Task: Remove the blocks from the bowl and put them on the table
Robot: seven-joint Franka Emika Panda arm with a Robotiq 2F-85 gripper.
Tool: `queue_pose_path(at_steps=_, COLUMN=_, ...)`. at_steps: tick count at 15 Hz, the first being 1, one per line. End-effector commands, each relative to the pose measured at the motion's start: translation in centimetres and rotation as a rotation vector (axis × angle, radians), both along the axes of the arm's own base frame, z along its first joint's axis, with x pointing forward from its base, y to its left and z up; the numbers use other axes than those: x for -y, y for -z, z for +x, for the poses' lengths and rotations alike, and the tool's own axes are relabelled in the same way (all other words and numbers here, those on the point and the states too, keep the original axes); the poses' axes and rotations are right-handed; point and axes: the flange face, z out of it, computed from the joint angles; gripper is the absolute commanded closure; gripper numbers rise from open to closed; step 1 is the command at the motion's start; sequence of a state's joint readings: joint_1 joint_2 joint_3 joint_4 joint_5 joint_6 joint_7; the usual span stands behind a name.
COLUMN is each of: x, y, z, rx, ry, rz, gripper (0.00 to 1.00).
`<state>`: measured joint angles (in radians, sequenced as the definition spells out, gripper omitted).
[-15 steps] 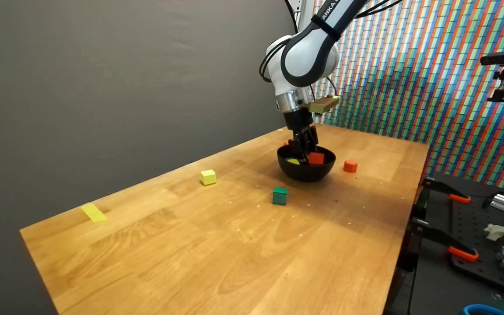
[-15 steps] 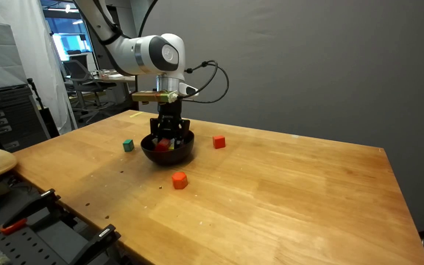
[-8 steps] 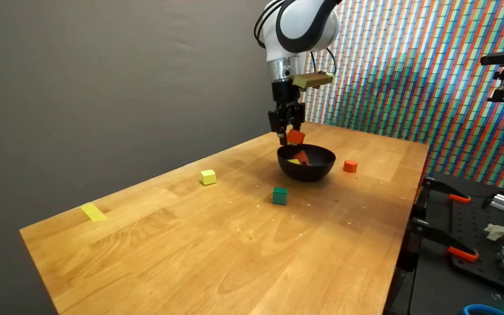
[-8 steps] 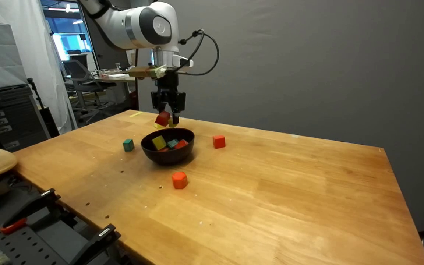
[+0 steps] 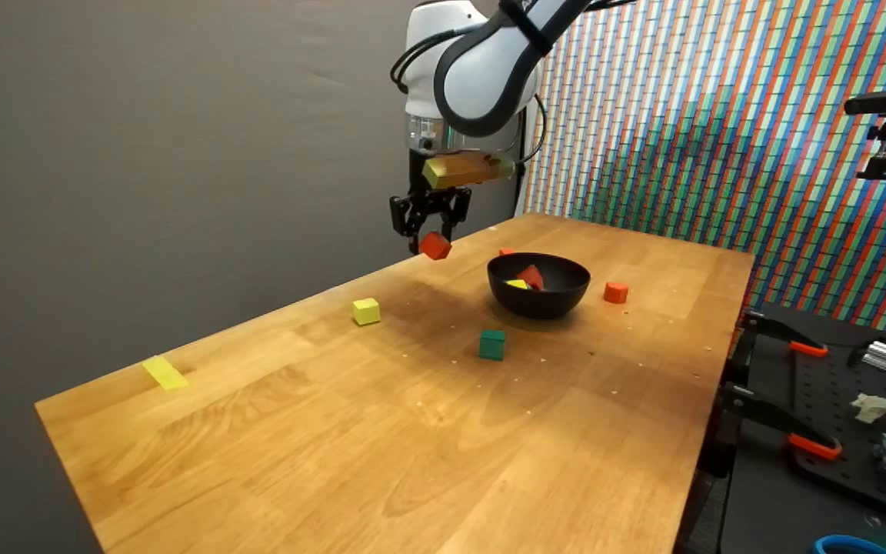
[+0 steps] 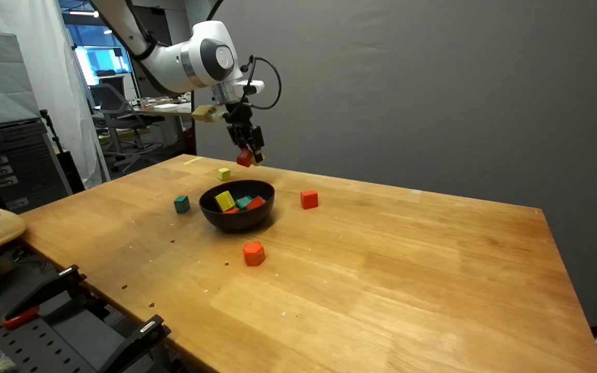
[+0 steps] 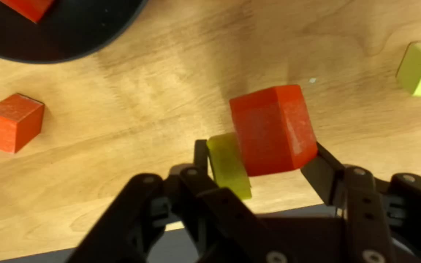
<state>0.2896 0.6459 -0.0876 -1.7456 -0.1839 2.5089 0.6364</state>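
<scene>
Red block (image 7: 272,131) and yellow block (image 7: 228,164) hang side by side in the tool (image 7: 260,163), pinched between its fingers (image 7: 322,179), clear of the surface (image 6: 381,269). Both tilt: in the wrist view their side edges slant steeply from upper left to lower right, the yellow block showing a narrow face whose long axis runs that way, the red block broader, flat-faced and scuffed along one side. Round and black, the bowl (image 6: 233,224) stands upright; in an exterior view it holds a tilted yellow cube (image 6: 225,200), a green cube (image 6: 244,202) and red pieces (image 6: 255,203). On the grained surface near it rest a dark green block (image 6: 182,204), a pale yellow cube (image 6: 224,173), a red cube (image 6: 309,199) and a hexagonal orange block (image 6: 253,254).
</scene>
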Motion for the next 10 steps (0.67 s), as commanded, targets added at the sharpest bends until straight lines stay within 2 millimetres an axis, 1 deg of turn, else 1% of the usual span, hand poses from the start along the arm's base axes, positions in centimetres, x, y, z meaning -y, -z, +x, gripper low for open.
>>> queue_pose_path(at_steps=1, x=-1.3, y=4.0, z=3.8, rx=0.091, ry=0.082, rz=-0.149, gripper=0.59)
queue_pose_path(at_steps=3, x=-1.3, y=5.8, z=4.4, rx=0.074, ry=0.118, rz=-0.219, gripper=0.59)
queue_pose_path(at_steps=5, x=-0.9, y=6.8, z=4.6, rx=0.025, ry=0.119, rz=-0.284, gripper=0.59)
queue_pose_path(at_steps=6, x=-0.7, y=7.1, z=4.5, rx=-0.012, ry=0.111, rz=-0.313, gripper=0.52)
queue_pose_path(at_steps=7, x=-0.4, y=7.0, z=4.5, rx=-0.055, ry=0.105, rz=-0.343, gripper=0.10)
queue_pose_path(at_steps=8, x=-0.1, y=7.0, z=4.3, rx=-0.098, ry=0.100, rz=-0.371, gripper=0.10)
queue_pose_path(at_steps=9, x=0.3, y=6.6, z=4.1, rx=-0.148, ry=0.087, rz=-0.380, gripper=0.08)
queue_pose_path(at_steps=10, x=0.4, y=5.9, z=4.0, rx=-0.182, ry=0.067, rz=-0.375, gripper=0.02)
